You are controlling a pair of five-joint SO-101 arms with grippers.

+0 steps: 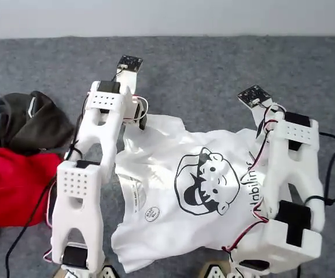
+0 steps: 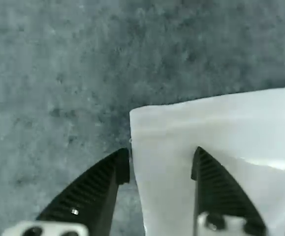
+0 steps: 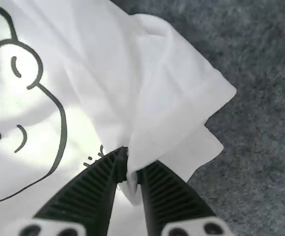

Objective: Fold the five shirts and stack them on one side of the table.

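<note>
Pile at the left edge: a crumpled dark olive cloth garment (image 1: 31, 124) lies against a crumpled red cloth garment (image 1: 11, 182), both apart from the white shirt.
Left claw (image 1: 139, 120) (image 2: 159, 164): open, at the shirt's far left corner. It straddles the cloth's edge, with one black ribbed finger (image 2: 108, 179) over bare table and the other over the white fabric.
Shirt: a white cotton shirt with a black cartoon print (image 1: 167, 231) (image 3: 108, 73) (image 2: 221, 128) lies spread and rumpled between the two arms, print upward.
Right claw (image 1: 264, 124) (image 3: 131, 169): closed, pinching a raised fold of the white fabric near the shirt's far right corner, just beside the print.
Table: grey felt-like surface (image 1: 213, 75) under everything.
</note>
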